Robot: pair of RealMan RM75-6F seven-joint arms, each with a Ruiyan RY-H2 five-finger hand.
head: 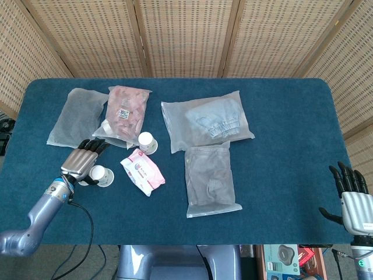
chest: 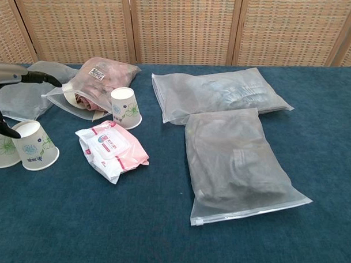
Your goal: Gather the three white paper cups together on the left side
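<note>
Two white paper cups with flower prints stand side by side at the left front of the table: one [chest: 36, 146] nearer the middle and one [chest: 0, 151] at the frame's edge. In the head view only one cup [head: 99, 175] shows fully beside my left hand [head: 80, 161]. That hand hovers over the pair with fingers spread, and one dark finger [chest: 1, 124] reaches down between the rims. The third cup [head: 147, 142] [chest: 125, 108] stands apart, by the pink bag. My right hand [head: 351, 196] is open, off the table's right front corner.
A pink wipes pack [head: 142, 171] lies between the cup pair and the third cup. A pink clothing bag [head: 125, 114] and a grey bag [head: 76, 115] lie behind them. Two larger clear bags [head: 206, 121] [head: 210, 179] fill the middle of the blue table [head: 285, 134].
</note>
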